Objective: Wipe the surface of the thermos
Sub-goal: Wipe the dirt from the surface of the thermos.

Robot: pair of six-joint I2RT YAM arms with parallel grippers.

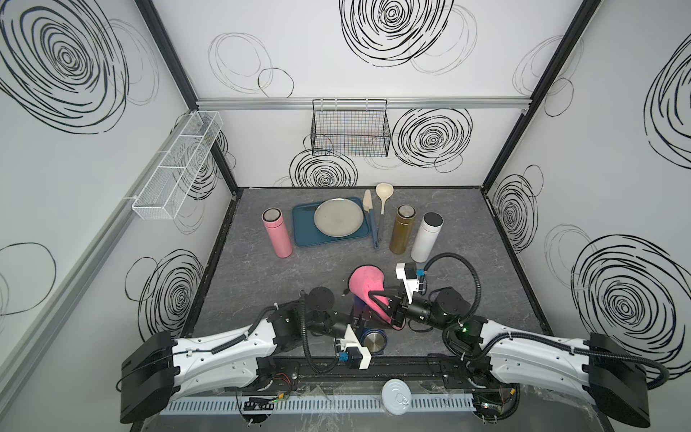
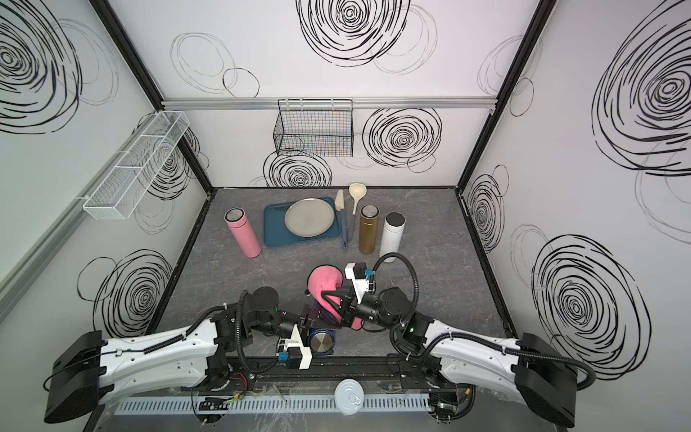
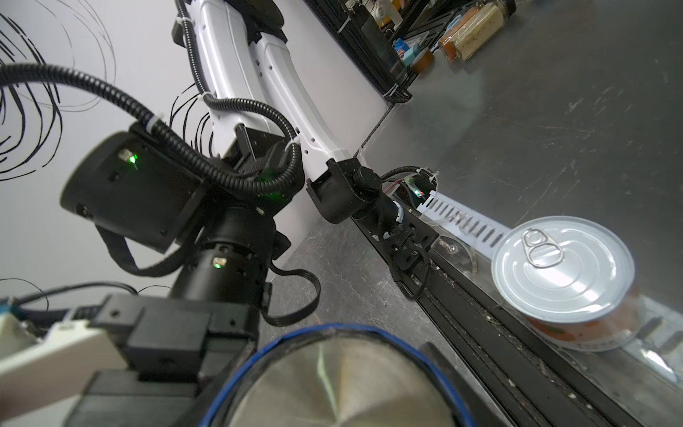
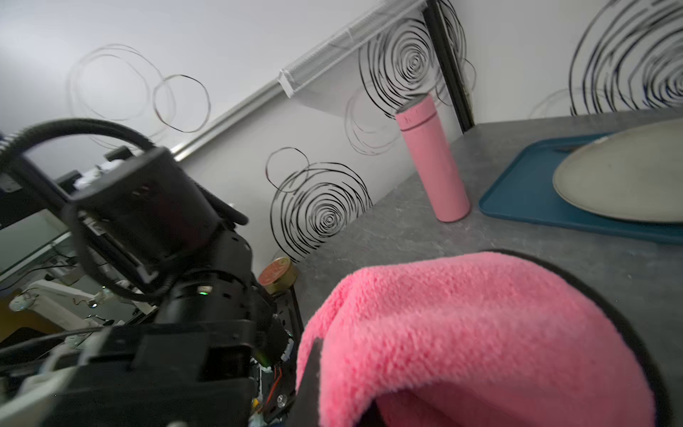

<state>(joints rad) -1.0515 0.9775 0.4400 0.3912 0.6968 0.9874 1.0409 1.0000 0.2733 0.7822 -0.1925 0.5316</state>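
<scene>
Wipe stroke — blue thermos (image 1: 374, 342)
Left gripper (image 1: 362, 318) clamps the blue thermos; right gripper (image 1: 390, 310) pinches the pink cloth (image 1: 364, 282) — press it flat, stroke along the body.

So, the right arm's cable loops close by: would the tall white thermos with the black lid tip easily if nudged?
Probably: the tall white thermos with the black lid stands upright, narrow for its height, so a high nudge would likely topple it. Its smooth round body might then roll, perhaps into the gold metal thermos beside it.
</scene>
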